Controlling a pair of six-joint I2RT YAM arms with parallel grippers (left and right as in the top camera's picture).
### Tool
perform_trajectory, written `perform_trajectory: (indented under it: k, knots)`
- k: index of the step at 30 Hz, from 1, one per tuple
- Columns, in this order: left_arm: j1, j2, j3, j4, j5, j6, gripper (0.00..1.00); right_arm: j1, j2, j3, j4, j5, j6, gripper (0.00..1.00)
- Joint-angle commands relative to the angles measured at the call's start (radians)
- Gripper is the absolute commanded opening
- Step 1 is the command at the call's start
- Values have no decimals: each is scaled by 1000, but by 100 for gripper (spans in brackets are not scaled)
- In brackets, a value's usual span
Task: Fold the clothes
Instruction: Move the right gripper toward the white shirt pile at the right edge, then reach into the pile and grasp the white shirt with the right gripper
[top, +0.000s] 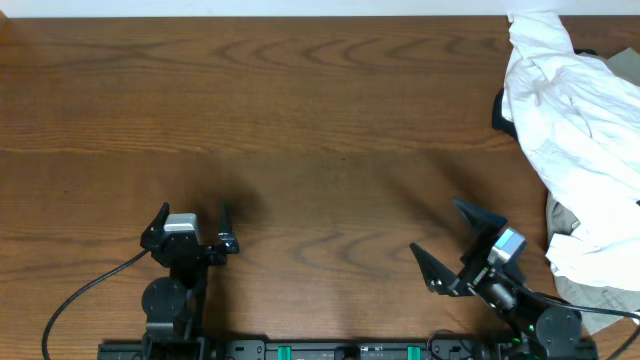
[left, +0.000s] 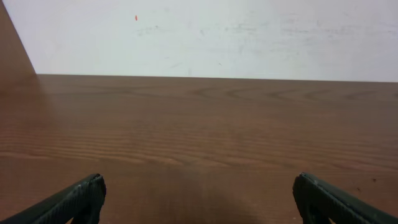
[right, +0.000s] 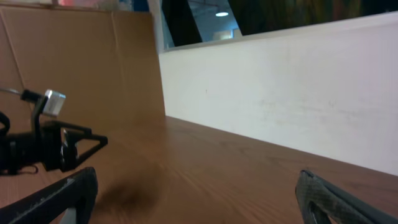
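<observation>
Overhead view: your T-shirt (top: 575, 110) is bunched up at the table's (top: 300, 120) right edge, untouched. Left gripper (top: 192, 212) and right gripper (top: 434, 226) sit empty, fingers spread wide, probably set for a first grab.

Wrinkled white cloth T-shirt (top: 575, 110), wood-grain table (top: 300, 120)

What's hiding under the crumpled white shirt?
Under the crumpled white cotton T-shirt, a black thing and some grey-beige cloth peek out. The shirt covers the rest, so I cannot tell what they are.
</observation>
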Motion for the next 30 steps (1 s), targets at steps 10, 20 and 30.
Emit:
perform_trajectory:
  k: [10,20,30]
  knots:
    - [5,-7,-34,-13,-19,14,98,-26,323,511,-623,322,-93,99]
    - [5,-7,-34,-13,-19,14,98,-169,708,961,-1224,901,-189,99]
    - [5,-7,-34,-13,-19,14,98,-335,741,1013,-1294,831,-172,99]
